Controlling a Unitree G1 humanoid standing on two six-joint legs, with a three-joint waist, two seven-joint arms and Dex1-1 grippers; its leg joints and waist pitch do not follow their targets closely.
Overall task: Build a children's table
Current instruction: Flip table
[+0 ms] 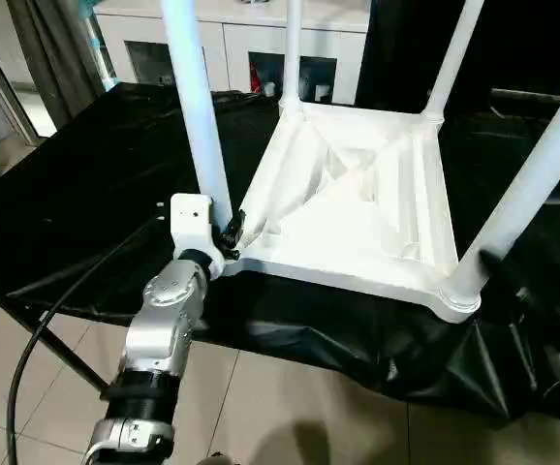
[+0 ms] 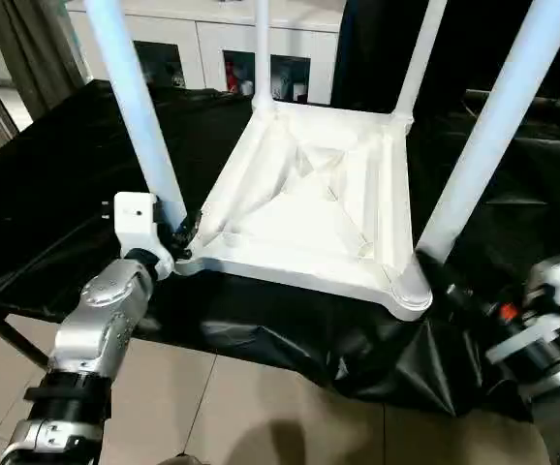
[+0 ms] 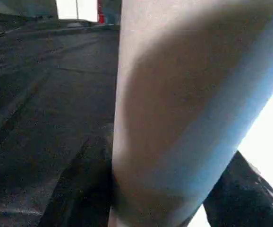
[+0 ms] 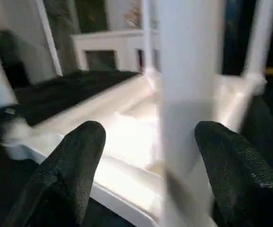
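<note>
**Upturned table on black sheeting, all four legs standing**

Closest to me is my left forearm (image 1: pixel 159 334), silver and jointed, reaching up from the bottom edge with a black cable (image 1: pixel 38 334) trailing beside it. At its end the left gripper (image 1: pixel 230 235) sits at the base of the near-left leg (image 1: pixel 198 107); in the left wrist view that leg stands between the black fingers (image 3: pixel 77 189), which are closed around it.

The children's table lies upside down: the white tabletop (image 1: pixel 357 199) rests with its ribbed underside facing up, and four white tube legs rise from the corner sockets. The near-right leg (image 2: pixel 488 131) stands in the socket (image 2: pixel 408 291) nearest my right side. My right gripper (image 4: pixel 148 156) faces that leg with its fingers (image 4: pixel 72 165) spread apart, one on each side of it, clear of the plastic.

The work surface is draped in black plastic sheeting (image 1: pixel 96 184), glossy and wrinkled, hanging in folds over the front edge. Below it I see pale floor tiles (image 1: pixel 261 407). Behind the table stands a white cabinet (image 1: pixel 241 48) with glass doors, and a grey curtain (image 1: pixel 52 48) hangs at the far left.
</note>
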